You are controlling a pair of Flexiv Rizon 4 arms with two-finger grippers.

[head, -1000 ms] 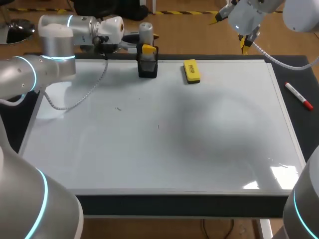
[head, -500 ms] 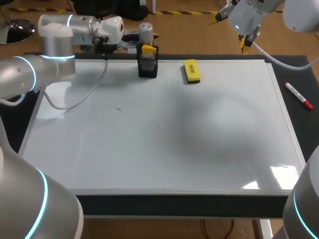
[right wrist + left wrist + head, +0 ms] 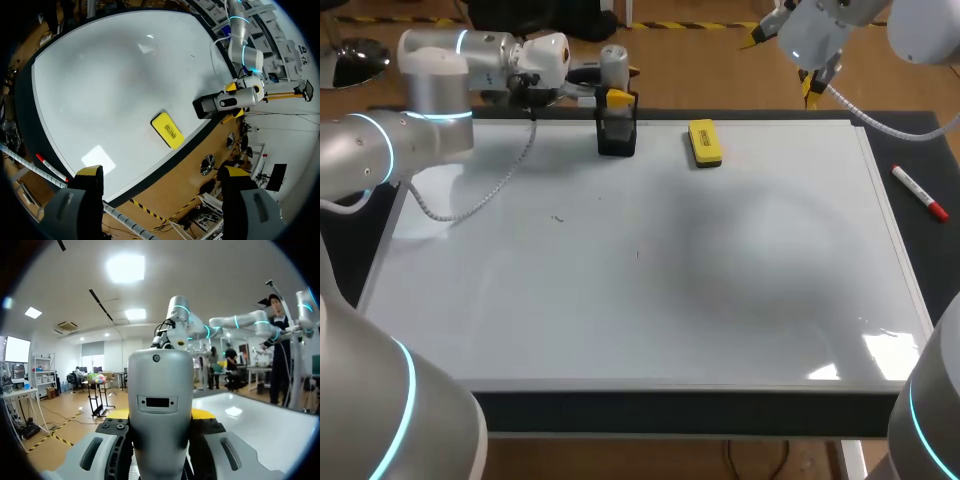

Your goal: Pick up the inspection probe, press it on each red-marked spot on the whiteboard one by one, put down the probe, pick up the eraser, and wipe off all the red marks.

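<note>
Currently the probe (image 3: 160,405) stands in its holder (image 3: 617,135) at the whiteboard's (image 3: 650,300) far edge, with the left jaws at it (grip: cannot tell). Right jaws are wide open and empty. No red marks visible. Whether lifting or releasing, keep the probe vertical.

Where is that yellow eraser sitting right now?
In the head view the yellow eraser lies flat on the whiteboard near its far edge, just right of the black holder.

The whiteboard (image 3: 650,270) looks smooth and glossy, throwing back pale glare patches. Between the left hand (image 3: 617,98) fingers, the inspection probe (image 3: 160,410) has a satin silver shell like moulded plastic. The eraser (image 3: 704,142) ahead of the right hand (image 3: 160,182) is matt yellow plastic.
</note>
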